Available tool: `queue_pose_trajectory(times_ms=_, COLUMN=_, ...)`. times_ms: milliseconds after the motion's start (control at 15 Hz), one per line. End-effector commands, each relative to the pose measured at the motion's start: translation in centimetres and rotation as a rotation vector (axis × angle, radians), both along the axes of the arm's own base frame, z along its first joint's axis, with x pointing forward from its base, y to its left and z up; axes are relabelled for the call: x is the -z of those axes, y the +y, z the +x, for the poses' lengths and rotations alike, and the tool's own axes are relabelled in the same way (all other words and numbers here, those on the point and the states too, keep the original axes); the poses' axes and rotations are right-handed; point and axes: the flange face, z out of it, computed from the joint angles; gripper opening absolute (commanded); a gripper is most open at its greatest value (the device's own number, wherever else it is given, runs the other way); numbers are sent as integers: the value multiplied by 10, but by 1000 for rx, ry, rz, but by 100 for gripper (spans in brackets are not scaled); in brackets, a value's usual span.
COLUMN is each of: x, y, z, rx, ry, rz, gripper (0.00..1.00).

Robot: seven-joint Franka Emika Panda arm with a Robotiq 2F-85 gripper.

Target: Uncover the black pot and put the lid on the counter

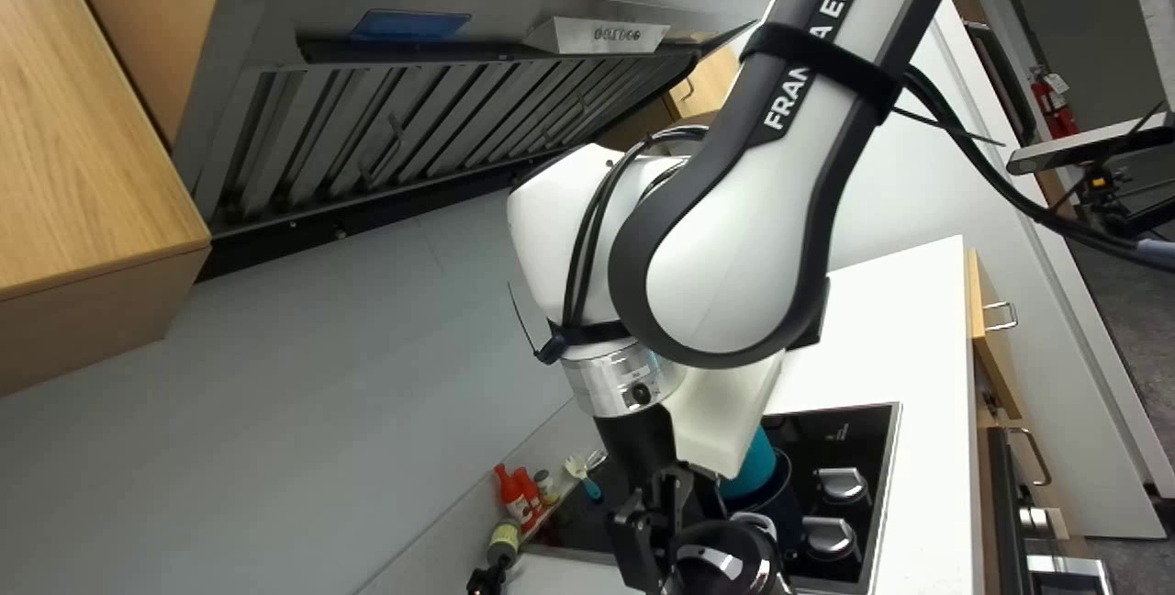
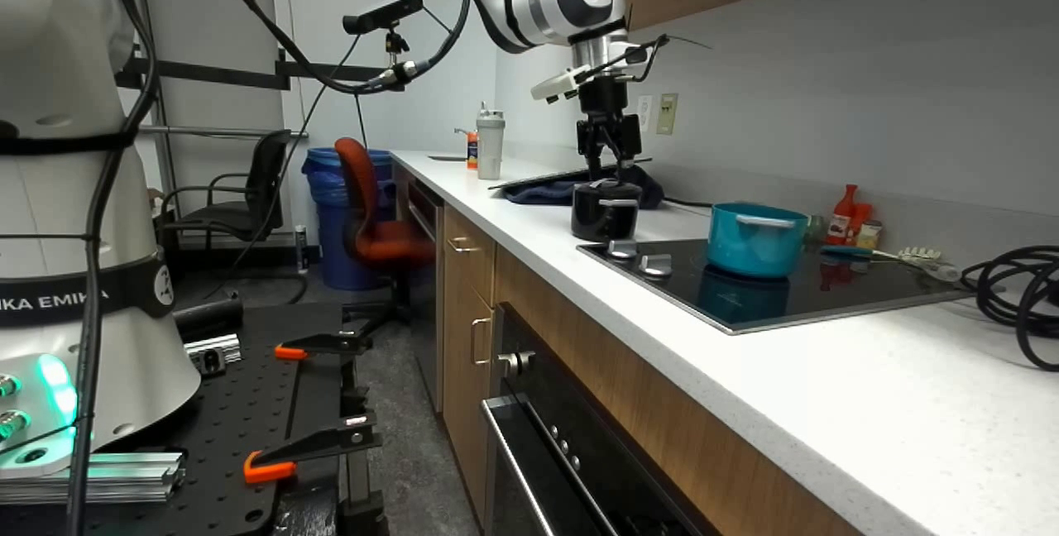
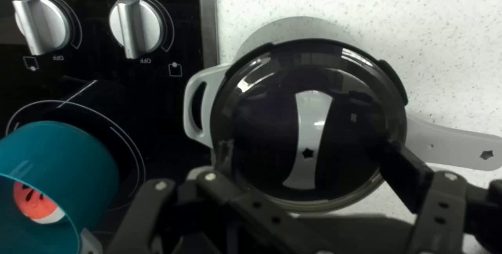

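The black pot (image 2: 600, 217) stands upright on the white counter (image 2: 910, 420) beside the cooktop. In the wrist view the black pot's side handle (image 3: 213, 89) and long grey handle (image 3: 451, 144) stick out. A dark, shiny see-through lid (image 3: 259, 117) with a grey strap handle (image 3: 308, 132) covers it. My gripper (image 3: 308, 154) is open, with one finger on each side of the lid handle and apart from it. In an exterior view the gripper (image 2: 610, 170) points down right over the lid. The black pot (image 1: 721, 567) is cut off at the bottom in an exterior view.
A teal pot (image 2: 757, 238) stands on the black cooktop (image 2: 695, 296), with a red slice-like piece (image 3: 35, 203) inside. Knobs (image 3: 135, 26) lie near the black pot. A dark cloth (image 2: 538, 191) lies behind it. Red bottles (image 2: 841, 215) stand by the wall.
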Motion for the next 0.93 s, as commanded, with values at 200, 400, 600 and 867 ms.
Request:
queue_pose_trajectory(times_ms=200, x=-3, y=0, z=9, rx=45, ry=-8, rz=33, gripper=39)
queue_pose_trajectory(times_ms=400, x=-7, y=-2, z=10, rx=53, ry=-12, rz=37, gripper=18)
queue_pose_trajectory(times_ms=600, x=-10, y=-3, z=8, rx=56, ry=-17, rz=37, gripper=0)
queue_pose_trajectory(times_ms=867, x=-23, y=0, z=-4, rx=32, ry=-15, rz=13, gripper=4)
